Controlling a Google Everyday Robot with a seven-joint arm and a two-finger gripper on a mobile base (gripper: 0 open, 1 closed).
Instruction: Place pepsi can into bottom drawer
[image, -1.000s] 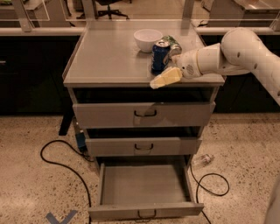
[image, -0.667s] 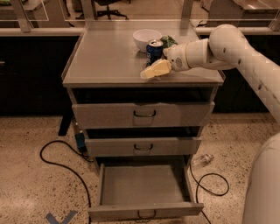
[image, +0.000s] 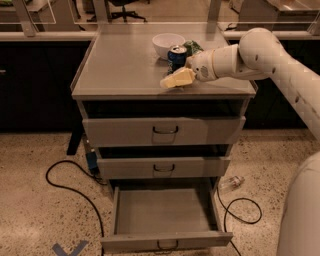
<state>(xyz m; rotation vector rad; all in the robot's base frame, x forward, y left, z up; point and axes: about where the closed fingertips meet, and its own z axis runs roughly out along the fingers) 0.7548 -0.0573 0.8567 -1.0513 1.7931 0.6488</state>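
The pepsi can stands upright on the table, toward the table's front, just right of the middle, with its silver top showing. Just beside it on the table are a white bowl, on its left, and a green object, on its right and partly hidden by the arm.

The gripper hangs low over the table's right part, right in front of the pepsi can and nearer the table's front edge. It points toward the table's left side. It shows as one cream wedge seen from the side, so whether the jaws are apart or together cannot be told, and nothing is seen in them. I cannot tell if it touches the can. The white arm reaches in over the table's right edge.

Under the table sit three grey drawers. The top drawer and the middle drawer are each pulled out a little. The bottom drawer is pulled far out from under the table, and its shallow tray shows bare grey metal.

On the floor, a black cable loops out to the table's left, while a small clear bottle and another cable lie to the table's right
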